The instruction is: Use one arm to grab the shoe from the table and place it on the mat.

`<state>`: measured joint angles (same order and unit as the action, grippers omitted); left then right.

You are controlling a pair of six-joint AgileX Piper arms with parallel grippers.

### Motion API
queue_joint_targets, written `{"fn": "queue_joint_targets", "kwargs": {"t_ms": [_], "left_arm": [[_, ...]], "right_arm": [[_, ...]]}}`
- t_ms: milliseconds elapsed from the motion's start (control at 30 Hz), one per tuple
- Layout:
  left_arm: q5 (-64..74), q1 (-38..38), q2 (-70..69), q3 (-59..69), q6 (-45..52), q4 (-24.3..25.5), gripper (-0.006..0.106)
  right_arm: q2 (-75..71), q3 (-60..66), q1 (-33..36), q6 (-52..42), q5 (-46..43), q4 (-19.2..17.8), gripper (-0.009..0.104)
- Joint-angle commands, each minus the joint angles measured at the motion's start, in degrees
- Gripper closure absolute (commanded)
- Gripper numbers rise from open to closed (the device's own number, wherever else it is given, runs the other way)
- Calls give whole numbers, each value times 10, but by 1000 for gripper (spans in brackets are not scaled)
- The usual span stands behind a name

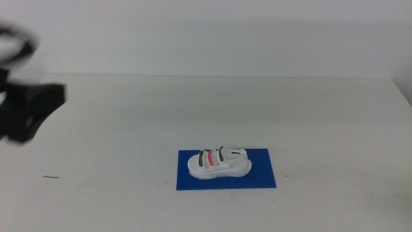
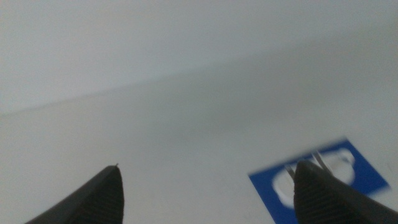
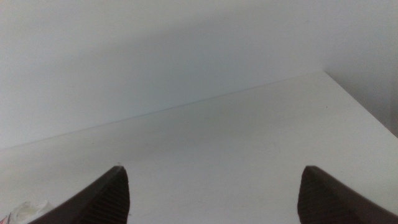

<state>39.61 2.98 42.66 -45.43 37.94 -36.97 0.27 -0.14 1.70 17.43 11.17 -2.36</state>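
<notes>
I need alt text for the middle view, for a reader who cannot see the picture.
A small white sandal-like shoe with black and red straps lies on a flat blue rectangular mat, on a wide white table. A blurred dark robot arm is at the left edge, raised and apart from the shoe.

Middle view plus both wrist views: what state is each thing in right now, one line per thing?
shoe: upright on its sole, resting on the mat, free of any gripper.
mat: flat on the table, carrying the shoe.
left gripper: open, empty, off to the table's left side, away from the mat.
right gripper: open, empty, out of the middle view.
table: bears the mat.
</notes>
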Motion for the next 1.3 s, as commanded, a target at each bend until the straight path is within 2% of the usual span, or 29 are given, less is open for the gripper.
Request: {"fn": "queue_joint_targets", "kwargs": {"t_ms": [0, 267, 367, 433, 533, 600, 667, 767, 800, 933, 1267], "left_arm": [[-71, 13, -74, 62, -7, -38, 7], [-150, 16, -258, 194, -9, -41, 7], [-161, 16, -296, 231, -15, -64, 7], [-160, 16, -312, 246, -114, 17, 7], [-156, 6, -334, 270, -294, 179, 7], [-167, -13, -346, 288, -360, 267, 7], [-209, -34, -358, 319, -417, 330, 7], [-320, -60, -368, 383, -471, 382, 7], [-347, -62, -375, 405, -472, 391, 7], [-360, -54, -416, 454, -472, 375, 7], [-330, -41, -427, 454, -440, 375, 7]], "right_arm": [[-3, 1, 1, -2, -5, -4, 16], [-3, 1, 1, -2, -5, -4, 16], [-3, 1, 1, -2, -5, -4, 16], [-3, 1, 1, -2, -5, -4, 16], [-3, 1, 1, -2, -5, -4, 16], [-3, 1, 1, -2, -5, -4, 16], [-3, 1, 1, -2, -5, -4, 16], [-3, 1, 1, -2, -5, -4, 16], [-3, 1, 1, -2, -5, -4, 16], [-3, 1, 1, -2, -5, -4, 16], [-3, 1, 1, -2, -5, -4, 16]]}}
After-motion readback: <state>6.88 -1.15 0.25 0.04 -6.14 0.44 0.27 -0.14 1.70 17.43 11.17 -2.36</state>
